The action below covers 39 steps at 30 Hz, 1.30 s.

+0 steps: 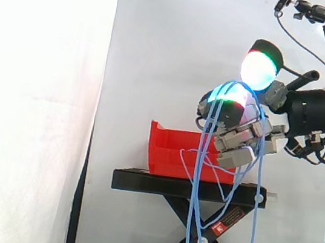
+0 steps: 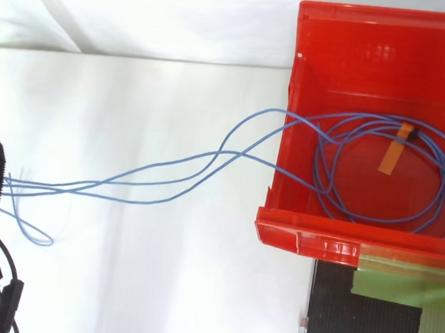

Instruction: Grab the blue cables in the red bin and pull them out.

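Seen from the side, your arm's hand (image 1: 252, 130) is hanging above the right end of the black stand (image 1: 159, 185), its fingers curling round the blue cables (image 1: 198, 182) and gripping them. The strands are arching over the lower glowing white-and-green light (image 1: 258, 70). From there they are dropping in long lines in front of the red bin (image 1: 170, 153) and down past the stand's scissor legs. One slack loop is sagging across the bin's front wall.

From above, you are looking at part of the cables lying coiled on the floor of the red bin (image 2: 371, 47), with an orange tag (image 2: 391, 157) sitting on the coil. Several strands (image 2: 90, 187) are running out over the bin's left wall and stretching away to the left edge. Strips of green tape (image 2: 398, 288) are lying on the stand (image 2: 333, 322) just beside the bin's lower rim
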Available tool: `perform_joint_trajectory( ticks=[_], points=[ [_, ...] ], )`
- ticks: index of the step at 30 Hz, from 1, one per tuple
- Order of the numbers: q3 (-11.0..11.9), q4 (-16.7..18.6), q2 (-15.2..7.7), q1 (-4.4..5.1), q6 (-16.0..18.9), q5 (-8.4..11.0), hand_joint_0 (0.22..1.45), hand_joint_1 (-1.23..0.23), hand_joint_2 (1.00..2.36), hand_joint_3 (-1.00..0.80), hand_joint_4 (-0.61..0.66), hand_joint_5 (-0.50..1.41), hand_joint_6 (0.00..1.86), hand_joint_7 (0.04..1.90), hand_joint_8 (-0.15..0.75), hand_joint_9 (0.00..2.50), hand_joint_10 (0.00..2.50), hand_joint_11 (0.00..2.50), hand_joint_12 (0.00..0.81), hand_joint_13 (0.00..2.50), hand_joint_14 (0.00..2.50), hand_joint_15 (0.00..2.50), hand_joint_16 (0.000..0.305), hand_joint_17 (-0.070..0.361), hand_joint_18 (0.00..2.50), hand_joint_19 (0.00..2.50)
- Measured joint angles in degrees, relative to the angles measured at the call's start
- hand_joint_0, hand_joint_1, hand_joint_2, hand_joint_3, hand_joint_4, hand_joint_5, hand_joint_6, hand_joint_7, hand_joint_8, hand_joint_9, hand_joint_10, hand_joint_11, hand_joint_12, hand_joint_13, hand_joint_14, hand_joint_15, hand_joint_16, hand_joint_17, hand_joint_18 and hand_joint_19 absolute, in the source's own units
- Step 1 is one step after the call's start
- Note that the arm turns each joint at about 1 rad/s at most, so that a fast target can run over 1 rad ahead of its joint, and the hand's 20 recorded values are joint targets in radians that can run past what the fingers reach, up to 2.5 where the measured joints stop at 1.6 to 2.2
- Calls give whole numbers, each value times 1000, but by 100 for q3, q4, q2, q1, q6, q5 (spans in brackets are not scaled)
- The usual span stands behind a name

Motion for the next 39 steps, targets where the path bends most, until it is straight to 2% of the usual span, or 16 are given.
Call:
perform_joint_trajectory(
  ticks=[19, 39],
  points=[
    [1, 0, 2, 0, -2, -4, 714, -859, 1000, -1000, 276, 713, 617, 580, 309, 721, 948, 1229, 378, 772, 1366, 1040, 49, 110, 743, 1167],
    [1, -43, 121, 35, -29, -23, 703, -850, 1000, -1000, 287, 724, 626, 578, 320, 735, 938, 1229, 386, 788, 1358, 1030, 50, 112, 752, 1164]
  ],
)
